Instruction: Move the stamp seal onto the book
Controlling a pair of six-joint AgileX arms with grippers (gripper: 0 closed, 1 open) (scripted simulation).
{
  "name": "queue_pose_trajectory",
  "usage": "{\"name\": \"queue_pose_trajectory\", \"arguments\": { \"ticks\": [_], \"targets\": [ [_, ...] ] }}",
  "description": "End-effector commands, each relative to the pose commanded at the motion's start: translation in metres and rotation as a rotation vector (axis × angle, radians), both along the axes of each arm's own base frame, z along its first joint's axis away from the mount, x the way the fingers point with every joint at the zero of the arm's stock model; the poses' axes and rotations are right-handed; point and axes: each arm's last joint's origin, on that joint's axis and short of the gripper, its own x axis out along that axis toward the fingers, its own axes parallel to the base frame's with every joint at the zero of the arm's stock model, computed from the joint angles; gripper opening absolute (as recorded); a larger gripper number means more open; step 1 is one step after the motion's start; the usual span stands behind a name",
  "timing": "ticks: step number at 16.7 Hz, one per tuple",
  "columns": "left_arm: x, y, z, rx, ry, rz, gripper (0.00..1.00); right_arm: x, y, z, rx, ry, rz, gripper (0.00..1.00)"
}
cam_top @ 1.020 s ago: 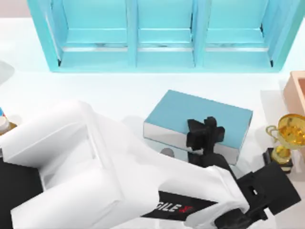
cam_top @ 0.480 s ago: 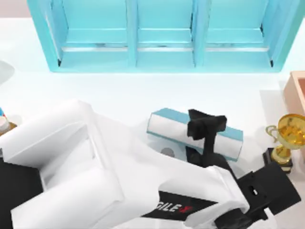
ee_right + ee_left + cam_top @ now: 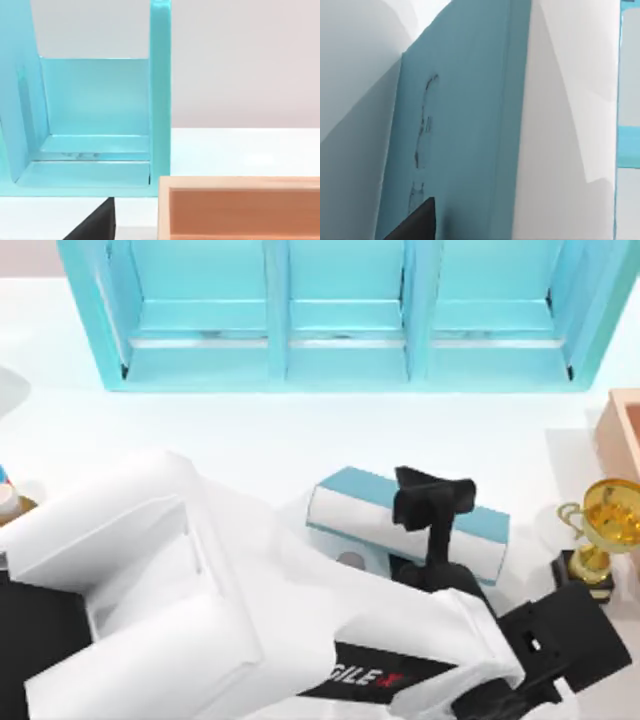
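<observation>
The book point(image 3: 360, 520) lies right of the table's middle, tipped up on one long edge, so its white page edges face upward and only a strip of teal cover point(image 3: 480, 525) shows. My left gripper point(image 3: 432, 502) sits right on top of the book. My big white left arm reaches in from the lower left. In the left wrist view the teal cover point(image 3: 460, 130) and the white page edges point(image 3: 565, 130) stand very close. The stamp seal is hidden. My right arm stays parked at the right.
A teal shelf unit point(image 3: 340, 320) spans the back of the table and appears as shelf unit point(image 3: 95, 110) in the right wrist view. A gold trophy point(image 3: 605, 525) stands at the right, behind it a wooden box point(image 3: 625, 430) point(image 3: 240, 207). A small bottle point(image 3: 8, 502) sits far left.
One second ago the book lay flat with its cover up. It has since tipped up onto its edge under my left gripper. It has barely moved in the last half second.
</observation>
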Motion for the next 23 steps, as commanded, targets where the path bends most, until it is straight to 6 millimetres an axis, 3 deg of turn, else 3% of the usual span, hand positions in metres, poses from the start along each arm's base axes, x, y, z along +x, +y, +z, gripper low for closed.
{"name": "queue_pose_trajectory", "arguments": {
  "ticks": [4, 10, 17, 23],
  "targets": [
    [-0.019, -0.002, -0.013, 0.02, 0.027, -0.012, 1.0, 0.0, 0.0, 0.0, 0.0, 0.0, 0.0, 1.0],
    [-0.071, 0.0, -0.026, 0.071, 0.069, -0.021, 1.0, 0.0, 0.0, 0.0, 0.0, 0.0, 0.0, 1.0],
    [-0.128, 0.003, -0.005, 0.04, 0.028, -0.004, 1.0, 0.0, 0.0, 0.0, 0.0, 0.0, 0.0, 1.0],
    [-0.148, 0.003, 0.011, -0.002, -0.003, 0.001, 1.0, 0.0, 0.0, 0.0, 0.0, 0.0, 0.0, 1.0]
  ]
}}
